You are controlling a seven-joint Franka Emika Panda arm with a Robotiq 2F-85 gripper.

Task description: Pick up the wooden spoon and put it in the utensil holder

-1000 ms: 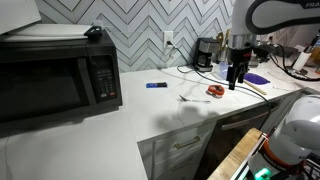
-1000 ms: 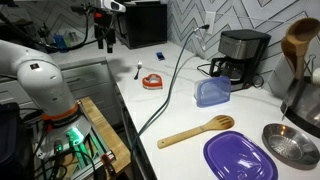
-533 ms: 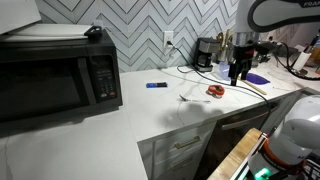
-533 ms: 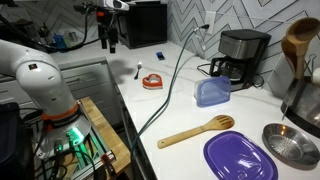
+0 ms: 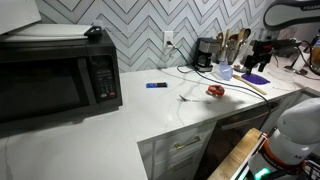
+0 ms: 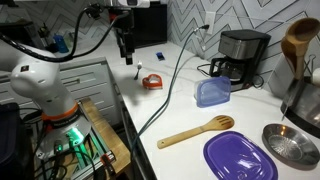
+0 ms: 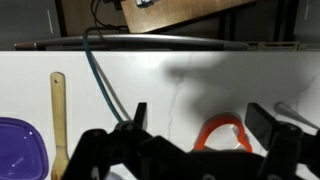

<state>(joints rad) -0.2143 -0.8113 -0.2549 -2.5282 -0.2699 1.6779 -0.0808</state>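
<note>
The wooden spoon [image 6: 195, 130] lies flat on the white counter beside a purple dish; in the wrist view it lies at the left edge [image 7: 58, 118]. The utensil holder [image 5: 225, 70], a pale cup with wooden utensils sticking up, stands at the back by the coffee maker; its utensils show at the far right in an exterior view [image 6: 297, 40]. My gripper [image 6: 126, 58] hangs open and empty over the counter, well short of the spoon. In the wrist view its fingers [image 7: 205, 125] straddle a small red object [image 7: 226, 135] below.
A black coffee maker [image 6: 240, 55], a blue lid [image 6: 212, 93], a purple dish [image 6: 240, 158] and a metal bowl [image 6: 290, 143] sit near the spoon. A cable [image 7: 105, 85] runs across the counter. A microwave [image 5: 55, 75] stands at the far end.
The arm has moved along the counter toward the red object and the spoon's side. The gripper stays open; the spoon has not moved.
</note>
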